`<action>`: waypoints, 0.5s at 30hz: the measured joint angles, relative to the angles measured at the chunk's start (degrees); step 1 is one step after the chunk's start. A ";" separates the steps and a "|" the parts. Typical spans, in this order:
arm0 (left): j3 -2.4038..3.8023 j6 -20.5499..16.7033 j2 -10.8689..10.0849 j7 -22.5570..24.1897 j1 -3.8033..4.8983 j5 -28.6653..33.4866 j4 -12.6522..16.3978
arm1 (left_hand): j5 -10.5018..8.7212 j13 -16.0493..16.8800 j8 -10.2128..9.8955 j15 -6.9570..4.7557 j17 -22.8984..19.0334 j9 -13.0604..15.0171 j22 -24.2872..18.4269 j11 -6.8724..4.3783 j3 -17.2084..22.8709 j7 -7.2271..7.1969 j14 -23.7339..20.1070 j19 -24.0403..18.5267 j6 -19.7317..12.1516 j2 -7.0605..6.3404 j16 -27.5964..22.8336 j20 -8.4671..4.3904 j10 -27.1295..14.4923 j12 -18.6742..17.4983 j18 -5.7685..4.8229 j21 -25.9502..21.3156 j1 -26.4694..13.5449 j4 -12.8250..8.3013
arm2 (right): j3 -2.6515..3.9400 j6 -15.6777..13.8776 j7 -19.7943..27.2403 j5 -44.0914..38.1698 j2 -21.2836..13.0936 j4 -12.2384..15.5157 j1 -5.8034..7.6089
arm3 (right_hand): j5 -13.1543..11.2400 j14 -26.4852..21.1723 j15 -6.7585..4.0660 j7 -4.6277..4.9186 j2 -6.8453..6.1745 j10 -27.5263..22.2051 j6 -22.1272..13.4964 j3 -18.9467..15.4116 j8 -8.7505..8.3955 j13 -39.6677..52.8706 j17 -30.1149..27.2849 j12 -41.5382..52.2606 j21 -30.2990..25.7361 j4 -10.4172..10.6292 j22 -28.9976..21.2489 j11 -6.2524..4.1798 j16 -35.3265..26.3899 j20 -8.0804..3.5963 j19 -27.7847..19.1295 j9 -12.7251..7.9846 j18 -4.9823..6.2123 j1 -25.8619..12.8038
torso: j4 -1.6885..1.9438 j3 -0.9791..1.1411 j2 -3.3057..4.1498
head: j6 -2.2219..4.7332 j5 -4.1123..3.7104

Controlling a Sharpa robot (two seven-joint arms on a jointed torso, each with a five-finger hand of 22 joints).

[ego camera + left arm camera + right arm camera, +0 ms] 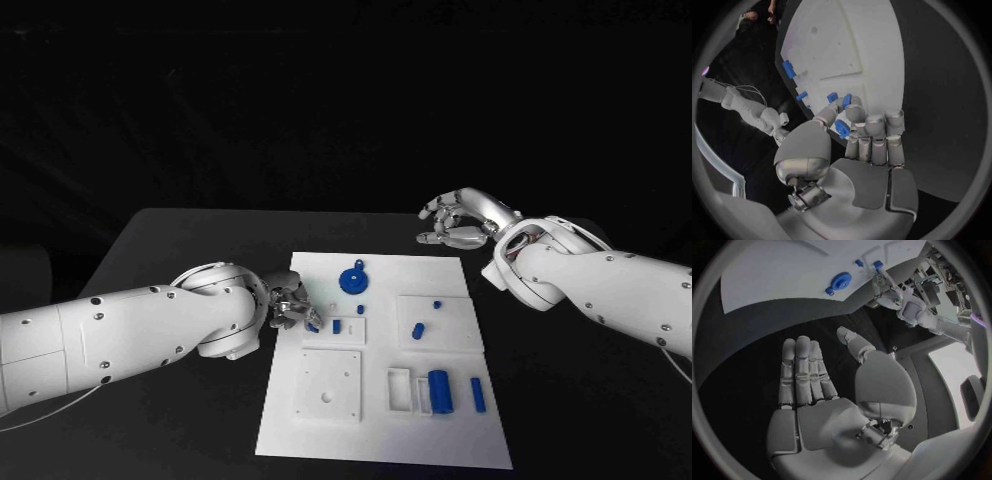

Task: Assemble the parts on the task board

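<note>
left hand (293,306) at the task board's (346,440) left edge pinches a small blue part (841,128), likely to seat it; right hand (464,222) waits off the far right corner, fingers apart, holding nothing.

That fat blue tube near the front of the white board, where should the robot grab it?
Probably around its middle, from straight above. The fat blue tube lies flat on the white board, so its round sides are free for fingers. A thin blue stick and a white frame flank it closely, so a sideways approach looks cramped.
</note>
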 measured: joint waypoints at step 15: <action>0.03 -0.11 0.15 -0.08 -0.12 -0.98 0.04 | -0.06 0.10 0.96 0.00 0.06 0.06 0.04 -0.03 -0.14 -0.11 0.00 0.00 -0.10 0.26 0.00 0.00 0.08 0.23 -0.33 0.00 -0.26 0.13 | 0.00 0.00 0.00 0.01 -0.05 0.06 0.00 | 0.00 0.00 0.00 -0.01 0.00 0.00 0.01 0.00 0.00 -0.11 0.00 0.00 0.00 0.00 0.05 0.00 0.00 0.19 0.19 0.03 -0.01 0.00 | 0.03 -0.02 -0.02 | 0.01 -0.07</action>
